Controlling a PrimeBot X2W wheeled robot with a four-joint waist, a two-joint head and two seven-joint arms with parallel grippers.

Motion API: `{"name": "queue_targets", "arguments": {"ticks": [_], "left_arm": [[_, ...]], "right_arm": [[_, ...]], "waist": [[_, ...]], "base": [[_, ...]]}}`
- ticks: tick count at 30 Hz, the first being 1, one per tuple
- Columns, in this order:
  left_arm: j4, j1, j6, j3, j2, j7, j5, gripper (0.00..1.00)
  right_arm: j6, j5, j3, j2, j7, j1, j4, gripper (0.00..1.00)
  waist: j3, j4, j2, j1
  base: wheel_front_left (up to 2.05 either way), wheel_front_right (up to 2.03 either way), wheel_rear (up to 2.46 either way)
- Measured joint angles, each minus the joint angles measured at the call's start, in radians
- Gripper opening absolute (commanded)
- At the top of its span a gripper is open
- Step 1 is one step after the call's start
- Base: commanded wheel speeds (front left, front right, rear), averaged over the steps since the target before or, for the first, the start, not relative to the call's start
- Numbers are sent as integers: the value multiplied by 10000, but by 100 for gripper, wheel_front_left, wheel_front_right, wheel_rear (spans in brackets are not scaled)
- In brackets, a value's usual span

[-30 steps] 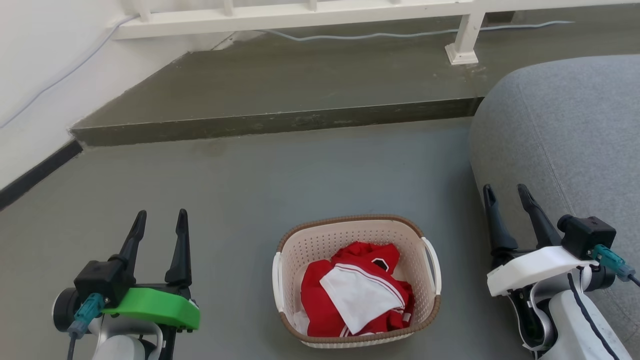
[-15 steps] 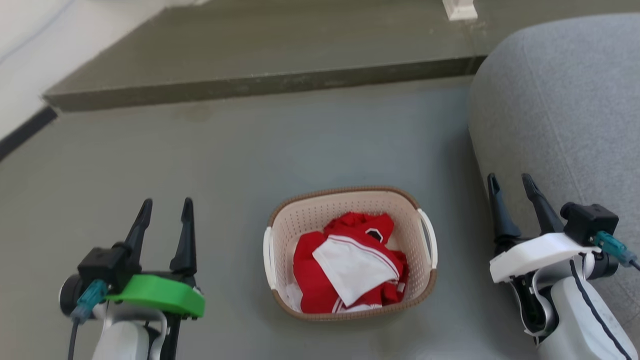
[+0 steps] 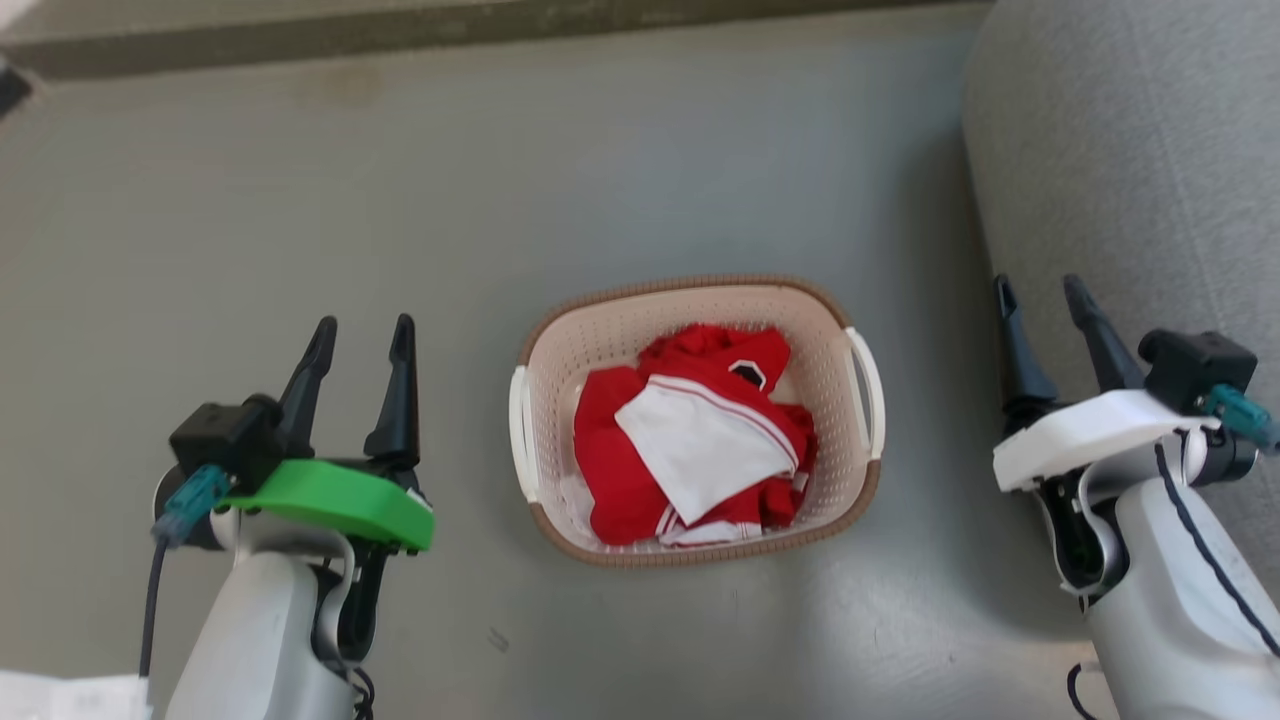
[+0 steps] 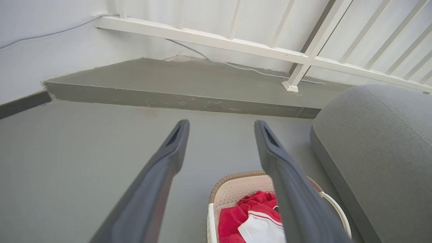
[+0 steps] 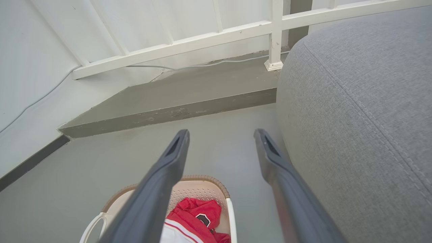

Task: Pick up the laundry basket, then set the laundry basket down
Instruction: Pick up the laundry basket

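Nearest to me, my left gripper [image 3: 364, 325] hangs at the lower left and my right gripper [image 3: 1036, 285] at the lower right. Both have their jaws fully open and hold nothing.

Between them the laundry basket [image 3: 690, 286] stands upright on the grey floor [image 3: 250, 250], apart from both grippers. Red and white clothing [image 3: 690, 440] lies heaped loosely in it, below the rim.

I judge it a light load: thin perforated plastic and a few soft garments. The walls would likely bow if I pinched them, and the smooth plastic could slide between my fingers. The better hold is the 2 white handles, the left-side handle [image 3: 518, 432] for my left jaws and the right-side handle [image 3: 866, 392] for my right, each closed around the bar. With 1 gripper on each side it should come up level and the clothes should not spill.

A grey upholstered seat [image 3: 1130, 150] rises just beside my right gripper, leaving little room on that side. Farther off runs a raised step [image 3: 300, 40], and beyond it a white railing [image 4: 236, 42]
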Motion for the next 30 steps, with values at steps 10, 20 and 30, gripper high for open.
{"name": "queue_targets", "arguments": {"ticks": [10,20,30], "left_arm": [[1461,-1452,-13,-723,-31,19,-644,100],[2746,-2903,-88,-1540,-84,374,-1363,100],[4103,-3911,-90,-2199,-111,936,-1894,100]], "right_arm": [[33,8,-81,-81,2,-1081,1271,100],[228,-13,332,-84,150,-2386,2573,100],[384,-29,897,199,384,-3413,3877,100]], "waist": [[1425,100,0,0],[2845,188,0,1],[4084,181,0,1]], "base": [[0,0,0],[0,0,0],[0,0,0]]}}
